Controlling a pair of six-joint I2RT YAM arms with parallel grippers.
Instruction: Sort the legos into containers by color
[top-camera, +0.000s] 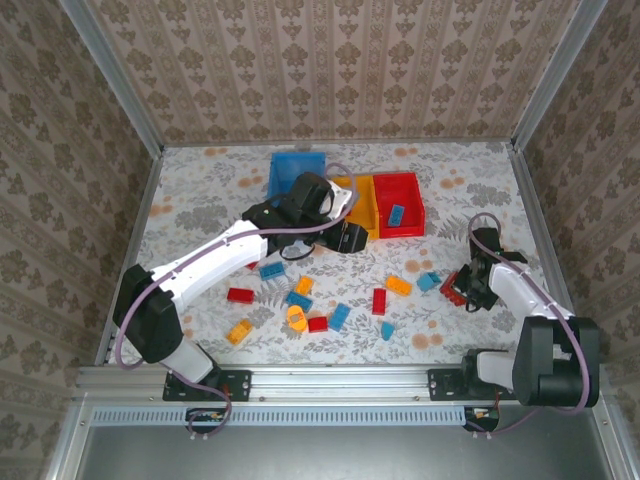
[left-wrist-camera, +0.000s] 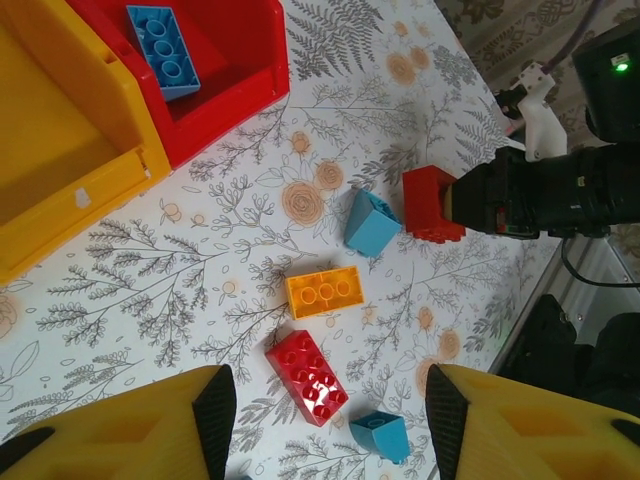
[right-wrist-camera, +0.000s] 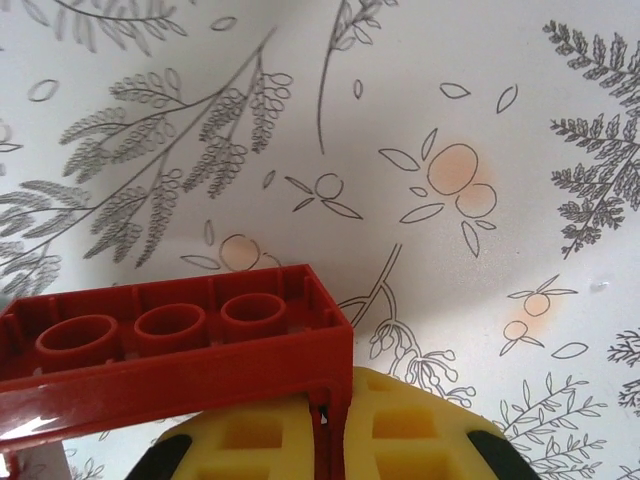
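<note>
Seen from above, a table (top-camera: 200, 200) with a pale floral cover carries everything. Nearest the arm bases, a dozen or so loose legos (top-camera: 318, 324) in red, blue and orange lie scattered across its middle.

To their right, the right pincer (top-camera: 466, 284) sits low at the table, closed on a red brick (top-camera: 451, 289). The right wrist view brings that grip close. The brick's hollow side, with three round tubes, faces the camera, and the yellow fingers (right-wrist-camera: 260, 440) clamp its lower edge. Whether the brick is clear of the table cannot be told.

Farther out, the left arm (top-camera: 215, 255) reaches to the middle, and the left pincer (top-camera: 345, 238) hangs just in front of the bins. Its wrist view shows what the overhead view does not. The jaws stand about half open and hold nothing. Below them on the table lie a studded red brick (left-wrist-camera: 308, 377), then an orange brick (left-wrist-camera: 323, 292), then a sloped blue brick (left-wrist-camera: 370, 222) just beside the held one.

Farthest away stand the containers in a row: a blue bin (top-camera: 297, 165) on the left, then a yellow bin (top-camera: 362, 200) touching a red bin (top-camera: 410, 190). A flat blue brick (top-camera: 397, 214) lies inside the red bin. The left arm hides part of the blue bin.
</note>
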